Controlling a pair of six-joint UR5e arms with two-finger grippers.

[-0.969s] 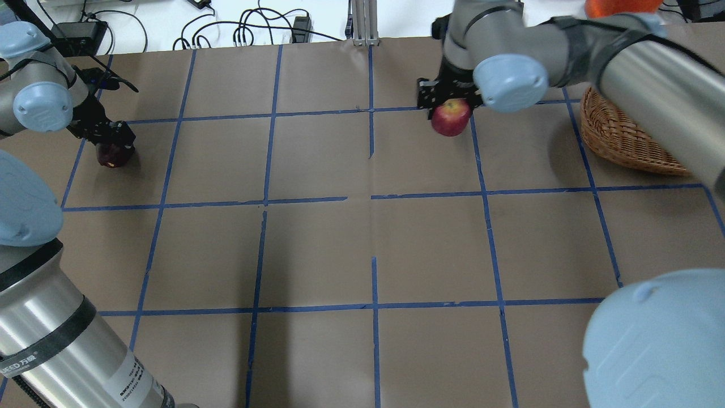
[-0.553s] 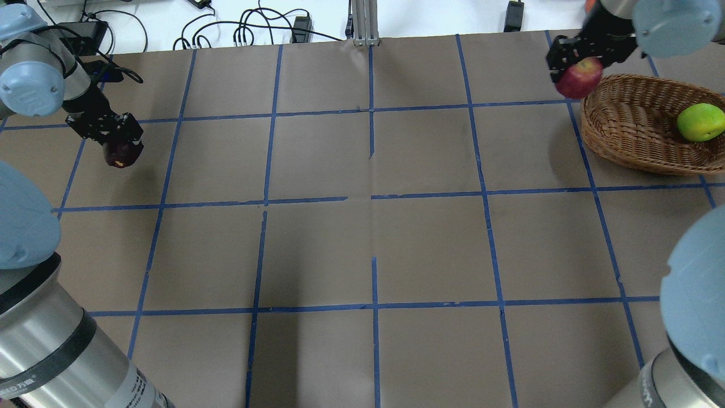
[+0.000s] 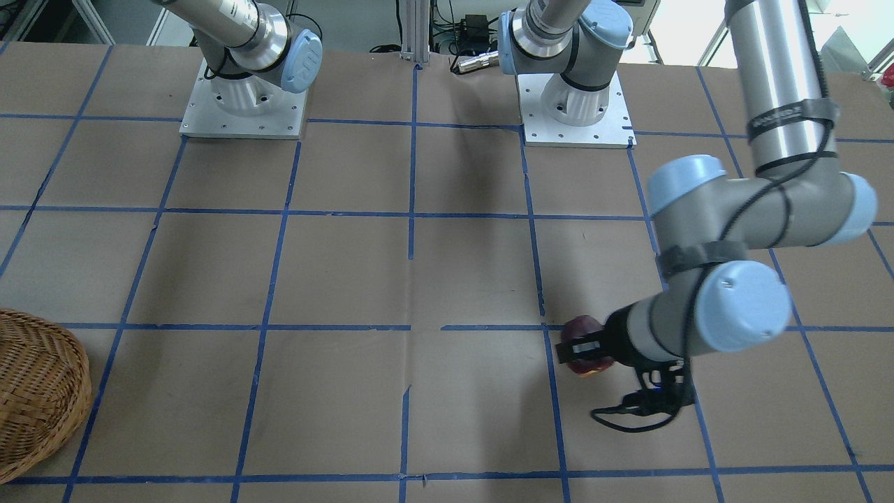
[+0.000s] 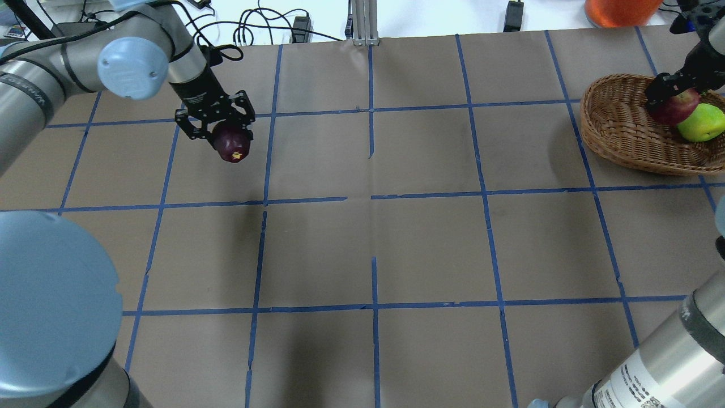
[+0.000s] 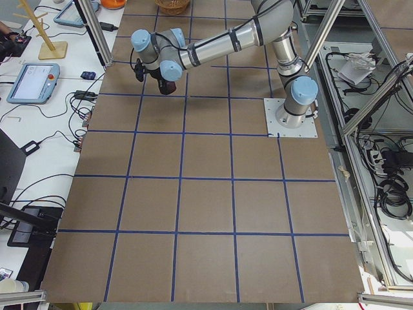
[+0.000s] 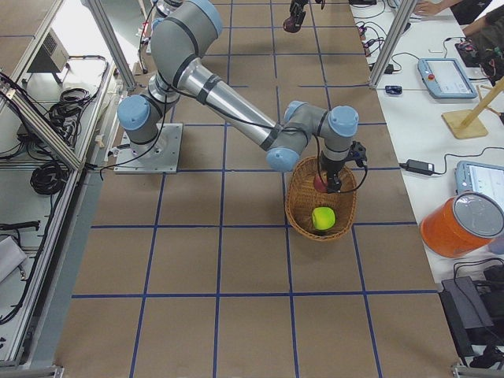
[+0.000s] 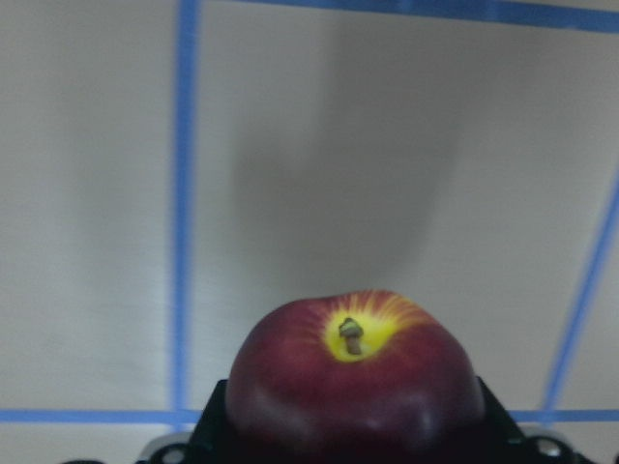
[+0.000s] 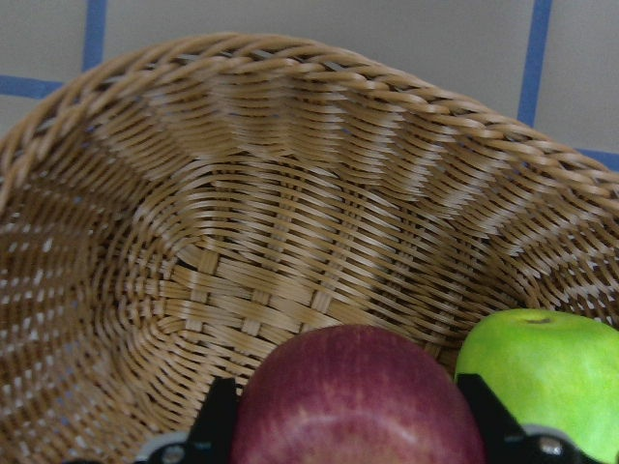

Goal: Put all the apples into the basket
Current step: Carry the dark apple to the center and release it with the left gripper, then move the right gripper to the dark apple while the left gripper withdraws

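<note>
The basket [image 4: 614,136] lies directly beneath the right gripper [image 4: 671,102], clamped on the red apple [image 4: 675,111] just beside the green apple [image 4: 701,123] already inside, and well apart to the right of the left gripper [image 4: 226,135], which is clamped on the maroon apple [image 4: 233,146] held in the air

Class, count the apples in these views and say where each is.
3. The green apple lies in the basket; the red apple is in the right gripper over the basket; the maroon apple is in the left gripper above the table. None seems hidden.
</note>
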